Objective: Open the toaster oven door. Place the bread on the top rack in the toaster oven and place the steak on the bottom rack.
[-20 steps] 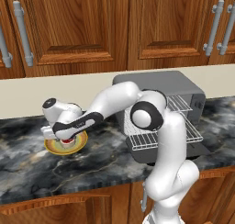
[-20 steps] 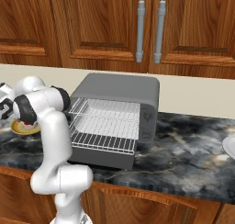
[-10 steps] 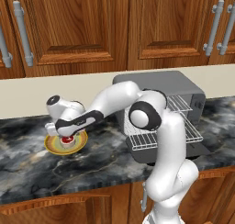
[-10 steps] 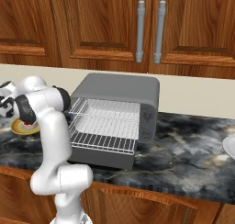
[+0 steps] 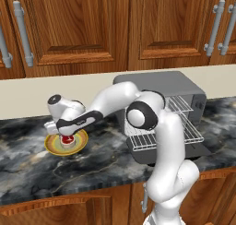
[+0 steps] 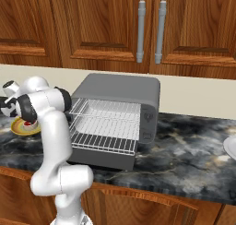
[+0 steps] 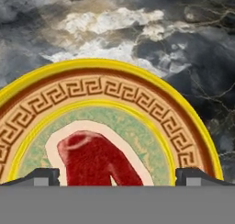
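Hand view: open gripper (image 7: 117, 175) astride steak (image 7: 94, 159)

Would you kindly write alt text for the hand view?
A red steak with a pale rim lies on a yellow-rimmed patterned plate, seen close from above. The open hand straddles the steak, one fingertip on each side, with dark marbled counter beyond.

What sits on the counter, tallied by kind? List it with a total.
Toaster oven: 1
Steak: 1
Yellow-rimmed plate, under the steak: 1
White plate, at the right edge: 1
Total: 4
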You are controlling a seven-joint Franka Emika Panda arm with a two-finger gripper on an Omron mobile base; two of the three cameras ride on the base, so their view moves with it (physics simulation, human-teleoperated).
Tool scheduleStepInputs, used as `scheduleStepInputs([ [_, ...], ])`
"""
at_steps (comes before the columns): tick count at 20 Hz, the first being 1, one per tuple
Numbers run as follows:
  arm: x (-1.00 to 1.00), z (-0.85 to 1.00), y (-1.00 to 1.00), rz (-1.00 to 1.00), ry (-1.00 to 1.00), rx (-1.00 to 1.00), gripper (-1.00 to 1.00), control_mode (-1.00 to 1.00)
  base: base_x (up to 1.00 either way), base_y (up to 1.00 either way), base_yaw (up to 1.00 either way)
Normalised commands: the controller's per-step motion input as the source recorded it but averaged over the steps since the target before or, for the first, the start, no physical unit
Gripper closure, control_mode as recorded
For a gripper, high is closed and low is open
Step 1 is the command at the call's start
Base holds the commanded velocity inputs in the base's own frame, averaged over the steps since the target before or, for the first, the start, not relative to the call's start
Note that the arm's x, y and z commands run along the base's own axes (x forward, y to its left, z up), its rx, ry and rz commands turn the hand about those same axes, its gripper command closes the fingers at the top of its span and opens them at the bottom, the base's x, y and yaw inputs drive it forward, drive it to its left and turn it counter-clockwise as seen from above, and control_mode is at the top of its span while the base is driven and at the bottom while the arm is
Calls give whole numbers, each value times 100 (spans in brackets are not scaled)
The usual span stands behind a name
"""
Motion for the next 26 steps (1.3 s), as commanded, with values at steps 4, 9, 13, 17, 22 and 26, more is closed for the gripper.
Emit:
scheduleStepInputs([
  [4,15,-8,24,14,0,0,-100,-100,0,0,0],
  [9,17,-17,8,13,0,0,-100,-100,0,0,0],
  [13,20,-21,11,11,0,0,-100,-100,0,0,0],
  [17,3,-23,5,10,1,0,-100,-100,0,0,0],
  [22,0,-21,0,9,1,0,-100,-100,0,0,0],
  [26,-1,-20,-1,7,6,0,-100,-100,0,0,0],
])
